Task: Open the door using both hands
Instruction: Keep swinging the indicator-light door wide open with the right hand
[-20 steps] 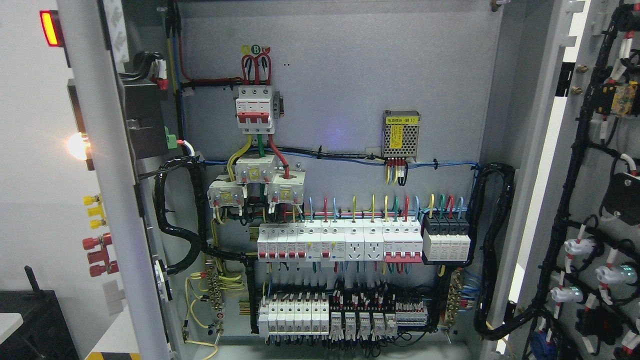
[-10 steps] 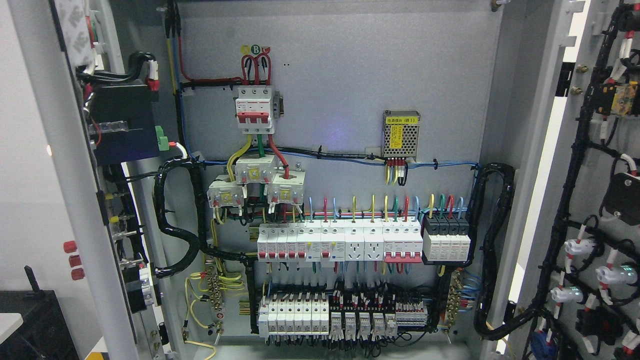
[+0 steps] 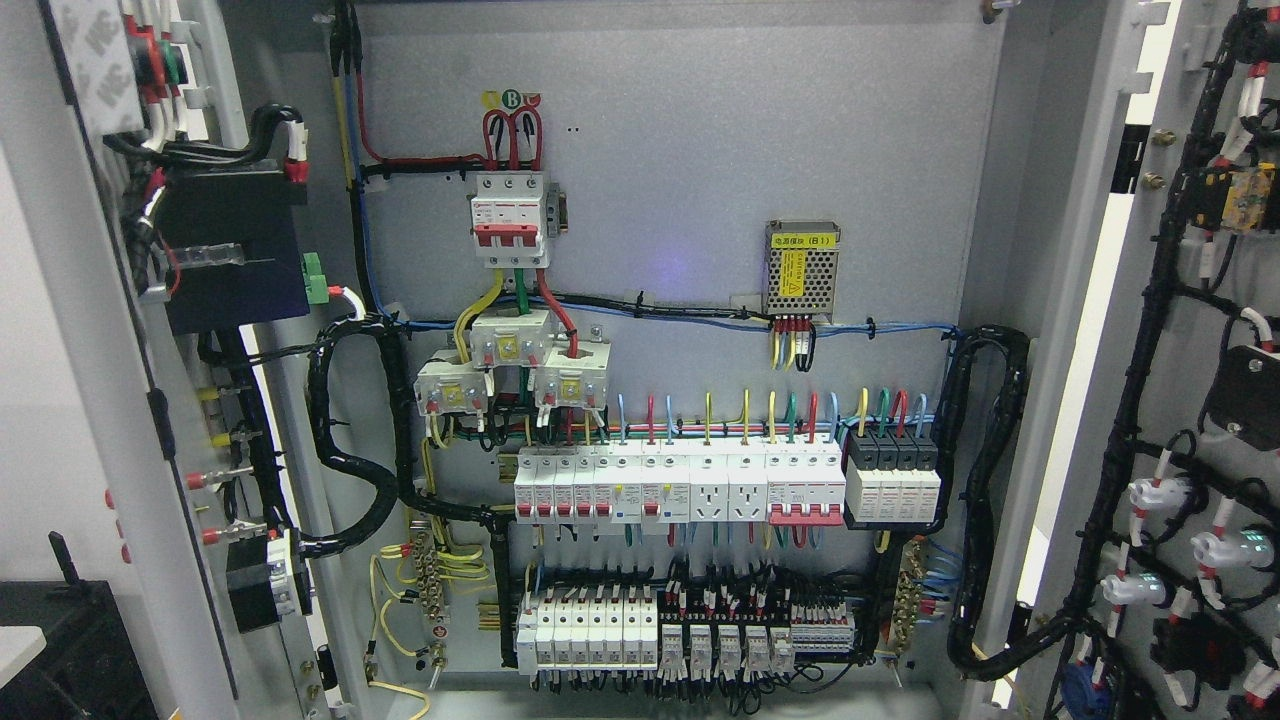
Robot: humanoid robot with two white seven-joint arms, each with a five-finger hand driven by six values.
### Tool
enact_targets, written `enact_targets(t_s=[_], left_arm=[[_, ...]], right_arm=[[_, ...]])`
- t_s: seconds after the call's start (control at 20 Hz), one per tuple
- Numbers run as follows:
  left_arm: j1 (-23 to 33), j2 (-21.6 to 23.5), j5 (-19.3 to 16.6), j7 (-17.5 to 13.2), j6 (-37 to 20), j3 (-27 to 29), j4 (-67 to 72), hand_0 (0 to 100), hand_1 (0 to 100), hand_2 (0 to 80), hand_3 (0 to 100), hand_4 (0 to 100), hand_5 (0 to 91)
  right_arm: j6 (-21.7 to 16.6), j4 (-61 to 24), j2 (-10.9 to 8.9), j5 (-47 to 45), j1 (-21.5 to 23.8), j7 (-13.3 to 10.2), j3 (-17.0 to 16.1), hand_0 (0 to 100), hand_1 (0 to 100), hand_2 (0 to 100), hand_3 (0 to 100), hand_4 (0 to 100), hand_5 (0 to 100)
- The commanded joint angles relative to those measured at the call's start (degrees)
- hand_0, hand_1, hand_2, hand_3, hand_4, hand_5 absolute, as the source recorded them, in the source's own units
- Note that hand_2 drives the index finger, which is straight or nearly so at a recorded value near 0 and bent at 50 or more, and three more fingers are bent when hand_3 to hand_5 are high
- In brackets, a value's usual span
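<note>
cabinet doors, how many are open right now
2. The left door is swung out at the picture's left edge, its wired inner face showing. The right door is swung out at the right edge, carrying black cable looms. No hand is in view.

No arm, wrist or hand of the robot in view.
</note>
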Motion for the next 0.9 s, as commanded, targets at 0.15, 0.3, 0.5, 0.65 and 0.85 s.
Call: enact_targets(t_s=[0.15, 0.3, 0.5, 0.65, 0.85], left_arm=[[0.0, 0.0, 0.0, 0.0, 0.0, 0.0, 0.9, 0, 0, 0.0, 0, 0, 0.0], [0.0, 0.0, 0.0, 0.0, 0.0, 0.0, 0.9, 0, 0, 0.0, 0, 0, 0.0], [0.0, 0.0, 0.0, 0.0, 0.0, 0.0, 0.9, 0, 0, 0.0, 0, 0, 0.0], [0.0, 0.0, 0.0, 0.0, 0.0, 0.0, 0.9, 0, 0, 0.0, 0, 0, 0.0], [0.0, 0.0, 0.0, 0.0, 0.0, 0.0, 0.9, 0, 0, 0.0, 0, 0, 0.0]], right_arm=[[0.3, 0.0, 3.52, 2.2, -0.5, 0.0, 2.0, 38, 0, 0, 0, 0, 0], [0.4, 0.1, 4.22, 3.6, -0.5, 0.0, 2.5, 38, 0, 0, 0, 0, 0], [0.4, 0.6, 4.39, 3.8, -0.6, 0.0, 3.8, 38, 0, 0, 0, 0, 0], [0.4, 0.9, 5.01, 4.7, -0.6, 0.0, 3.9, 38, 0, 0, 0, 0, 0], [0.4, 1.3, 5.19, 5.3, -0.6, -0.1, 4.0, 38, 0, 0, 0, 0, 0]])
